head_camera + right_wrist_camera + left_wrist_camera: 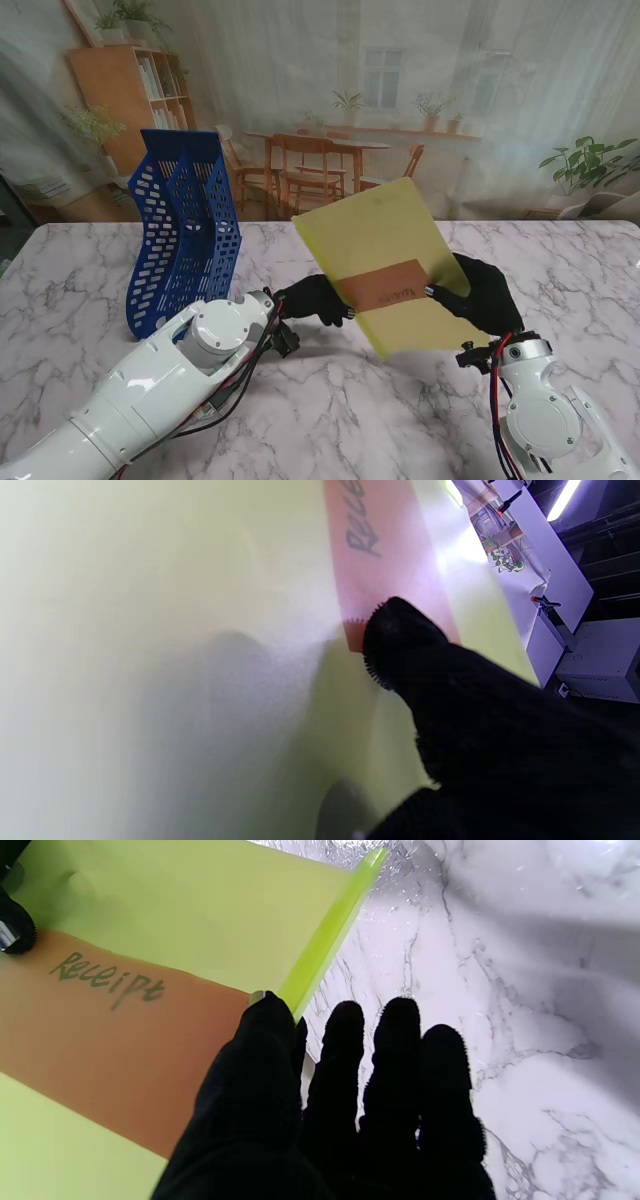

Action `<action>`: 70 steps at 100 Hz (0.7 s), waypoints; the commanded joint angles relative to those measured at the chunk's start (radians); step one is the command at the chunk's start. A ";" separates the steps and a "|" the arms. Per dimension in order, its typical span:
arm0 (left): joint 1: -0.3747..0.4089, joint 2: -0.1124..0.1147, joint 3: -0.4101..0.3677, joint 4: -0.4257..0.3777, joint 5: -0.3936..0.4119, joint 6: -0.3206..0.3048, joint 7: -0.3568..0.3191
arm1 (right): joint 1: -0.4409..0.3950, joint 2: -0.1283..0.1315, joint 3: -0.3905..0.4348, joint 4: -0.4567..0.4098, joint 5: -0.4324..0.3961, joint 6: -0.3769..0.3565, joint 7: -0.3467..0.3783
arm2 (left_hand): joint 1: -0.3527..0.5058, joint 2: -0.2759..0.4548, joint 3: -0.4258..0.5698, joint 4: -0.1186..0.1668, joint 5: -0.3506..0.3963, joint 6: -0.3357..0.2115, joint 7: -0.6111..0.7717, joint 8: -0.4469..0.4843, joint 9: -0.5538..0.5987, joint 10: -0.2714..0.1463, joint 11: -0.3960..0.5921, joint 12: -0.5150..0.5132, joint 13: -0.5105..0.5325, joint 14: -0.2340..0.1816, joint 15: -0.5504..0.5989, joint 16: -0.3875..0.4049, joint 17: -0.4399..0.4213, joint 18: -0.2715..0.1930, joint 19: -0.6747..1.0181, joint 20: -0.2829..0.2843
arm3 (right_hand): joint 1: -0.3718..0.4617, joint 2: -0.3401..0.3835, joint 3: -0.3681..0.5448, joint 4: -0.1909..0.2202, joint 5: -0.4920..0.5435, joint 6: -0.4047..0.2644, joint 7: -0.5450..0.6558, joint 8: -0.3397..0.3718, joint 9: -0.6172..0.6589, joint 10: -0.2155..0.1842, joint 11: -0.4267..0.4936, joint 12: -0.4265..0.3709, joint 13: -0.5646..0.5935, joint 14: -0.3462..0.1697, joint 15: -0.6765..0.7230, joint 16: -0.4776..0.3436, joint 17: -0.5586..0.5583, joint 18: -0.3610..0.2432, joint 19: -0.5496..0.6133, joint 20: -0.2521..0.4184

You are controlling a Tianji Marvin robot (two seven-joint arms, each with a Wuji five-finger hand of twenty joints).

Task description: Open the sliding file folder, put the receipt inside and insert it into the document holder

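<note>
Item one, far left: blue perforated document holder (183,232), standing upright on the marble table (80,290), with two slots visible; I see no markings on it. It stands well apart from the folder.

Item two, left of centre: my left hand (315,299), black-gloved, clamped on the left edge of the folder. In the left wrist view the thumb (260,1040) lies on the folder's face at the brighter green edge strip, and the other fingers extend behind it over the table; their contact with the back face is hidden from me.

Item three, centre: yellow-green translucent sliding file folder (385,250), held off the table between both hands, tilted, its top leaning to the left. Its lower corner is close to the table; I cannot tell whether it touches.

Item four, inside the folder: brown receipt (388,285), a band running across the folder's middle. The handwritten word "Receipt" (107,979) reads clearly in the left wrist view; in the right wrist view only "Rece" shows, the rest being cut off at the frame edge. That view is blurred and washed out over most of the folder.

Item five, right: my right hand (480,293), black-gloved, clamped on the folder's right edge, thumb (400,640) pressing at the receipt's serrated end. Its remaining fingers are hidden behind the folder.
</note>
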 commanded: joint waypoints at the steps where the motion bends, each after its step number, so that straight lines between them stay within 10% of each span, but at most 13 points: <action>1: 0.002 -0.005 0.001 -0.002 -0.002 -0.003 -0.006 | -0.004 -0.001 -0.004 0.002 -0.011 0.007 0.000 | 0.032 0.038 -0.005 0.007 0.053 0.005 0.070 -0.002 0.034 -0.012 0.021 0.011 0.033 0.011 0.045 0.011 0.017 -0.040 0.043 0.029 | 0.090 0.035 0.065 0.045 0.035 -0.102 0.091 0.047 -0.002 0.001 0.035 0.004 0.023 -0.033 0.031 -0.002 0.014 -0.012 0.015 0.005; 70: 0.014 0.008 -0.043 -0.032 0.060 -0.025 0.022 | -0.009 0.030 0.013 0.025 -0.178 0.015 0.055 | 0.032 0.009 -0.002 0.010 0.082 0.031 0.111 -0.015 0.086 0.006 0.083 -0.015 0.106 -0.008 0.075 0.012 0.086 -0.046 0.082 0.025 | 0.090 0.004 0.087 0.044 0.067 -0.101 0.086 0.039 0.023 0.014 0.035 0.013 0.024 -0.029 0.100 0.026 0.028 0.001 0.033 0.019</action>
